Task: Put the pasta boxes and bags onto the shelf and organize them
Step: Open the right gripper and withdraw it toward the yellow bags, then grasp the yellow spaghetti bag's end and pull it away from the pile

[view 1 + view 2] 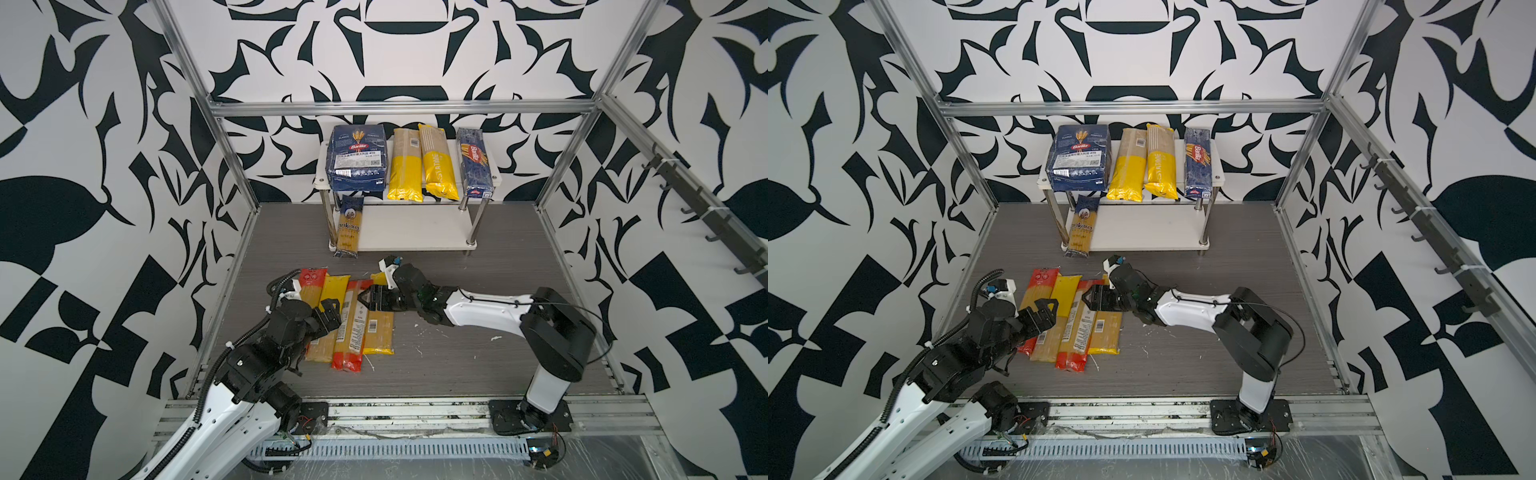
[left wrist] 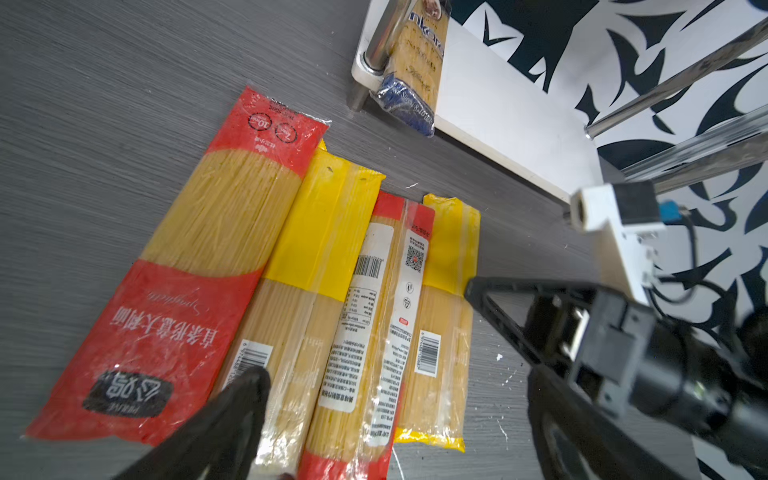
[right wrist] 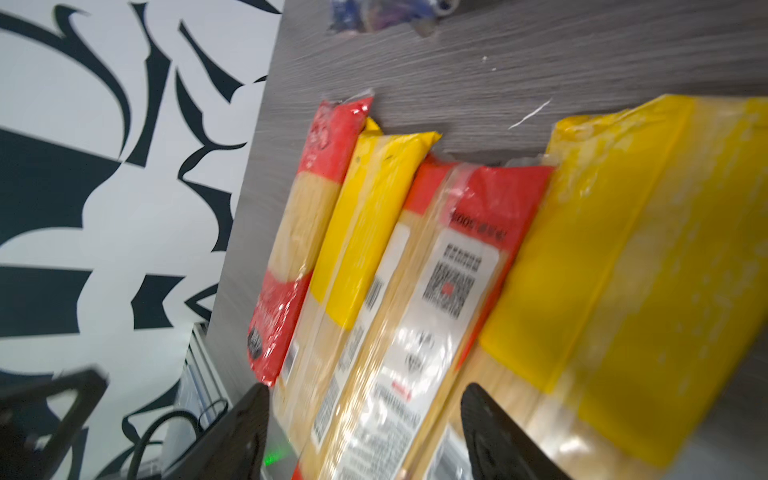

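The shelf (image 1: 415, 232) holds two boxes (image 1: 357, 160), three bags (image 1: 405, 166); left pincer (image 1: 332, 313), right pincer (image 1: 365, 298) apart.

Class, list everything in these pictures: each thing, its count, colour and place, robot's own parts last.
Two-tier shelf, white boards on chrome posts: one, white, back of table.
Wide bulky Barilla pack: one, dark blue, top board, left end.
Yellow-and-clear plastic spaghetti bags: two on top board, middle; two on table.
Narrow Barilla spaghetti box: one, dark blue, top board, right end.
Blue-topped ankara bag: one, blue and clear, lower board, left end, overhanging front.
Red-and-clear spaghetti bags: two, on table, alternating with yellow ones.
Wood-grain table: one, grey, under everything.
Left gripper: one, black, open, above table bags.
Right gripper: one, black, part open, empty, above table bags.
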Available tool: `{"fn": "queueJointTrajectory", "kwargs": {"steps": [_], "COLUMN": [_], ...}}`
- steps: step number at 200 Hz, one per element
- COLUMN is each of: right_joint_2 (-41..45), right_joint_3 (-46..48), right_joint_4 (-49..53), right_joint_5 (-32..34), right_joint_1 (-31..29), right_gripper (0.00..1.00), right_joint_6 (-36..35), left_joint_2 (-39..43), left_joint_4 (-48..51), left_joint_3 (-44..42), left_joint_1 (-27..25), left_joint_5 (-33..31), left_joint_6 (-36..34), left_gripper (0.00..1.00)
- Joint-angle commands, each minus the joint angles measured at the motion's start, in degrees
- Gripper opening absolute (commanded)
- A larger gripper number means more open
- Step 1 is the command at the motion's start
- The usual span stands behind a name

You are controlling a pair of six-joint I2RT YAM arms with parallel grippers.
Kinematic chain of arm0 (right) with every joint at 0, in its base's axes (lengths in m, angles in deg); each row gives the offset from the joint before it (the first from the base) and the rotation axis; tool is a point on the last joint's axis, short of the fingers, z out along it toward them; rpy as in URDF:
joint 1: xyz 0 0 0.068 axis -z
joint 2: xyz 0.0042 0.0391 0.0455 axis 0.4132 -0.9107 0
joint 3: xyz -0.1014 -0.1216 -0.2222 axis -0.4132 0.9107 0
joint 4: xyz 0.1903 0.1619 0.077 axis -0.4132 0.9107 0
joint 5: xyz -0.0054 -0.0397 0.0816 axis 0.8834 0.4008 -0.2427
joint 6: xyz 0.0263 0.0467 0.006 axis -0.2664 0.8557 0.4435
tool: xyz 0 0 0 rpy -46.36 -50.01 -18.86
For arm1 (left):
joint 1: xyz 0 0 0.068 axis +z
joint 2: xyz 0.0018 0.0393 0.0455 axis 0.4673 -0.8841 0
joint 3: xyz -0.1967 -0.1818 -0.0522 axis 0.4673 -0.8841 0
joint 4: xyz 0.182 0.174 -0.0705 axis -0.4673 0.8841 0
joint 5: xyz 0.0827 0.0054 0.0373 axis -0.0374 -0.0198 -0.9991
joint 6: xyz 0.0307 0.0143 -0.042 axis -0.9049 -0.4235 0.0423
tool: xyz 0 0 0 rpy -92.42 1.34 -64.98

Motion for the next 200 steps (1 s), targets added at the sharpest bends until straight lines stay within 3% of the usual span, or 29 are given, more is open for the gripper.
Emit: {"fn": "queueJointTrajectory", "kwargs": {"steps": [1,54,114,200], "right_joint_2": [4.9,11.1,8.3,-4.4], "right_joint_3": [3.9,15.5,20.1,13.6], "right_joint_4": [3.9,2.6,-4.2,-8.2], "right_joint_5": [5.5,7.7,6.1,2.5], "right_joint_1": [-0.9,-2.9,-4.6,-6.2], "right_gripper": [0.75,0.75,0.74,0.71], "right_joint_6": [-2.2,1.4,6.0,8.1], "left_joint_2": [0.6,-1.0,-3.7,-0.9], "left_joint_4": [0.1,-3.9,-7.1,-5.6], "left_joint_3": [-0.9,-3.2,-5.2,-6.1], "left_joint_1": [0.3,0.3,0.3,0.3], "left_joint_5": [0.4,3.4,5.4,3.8], "left_joint_6": [1.9,3.8,4.3,3.3], "left_gripper": [1.0,1.0,1.0,0.99]}}
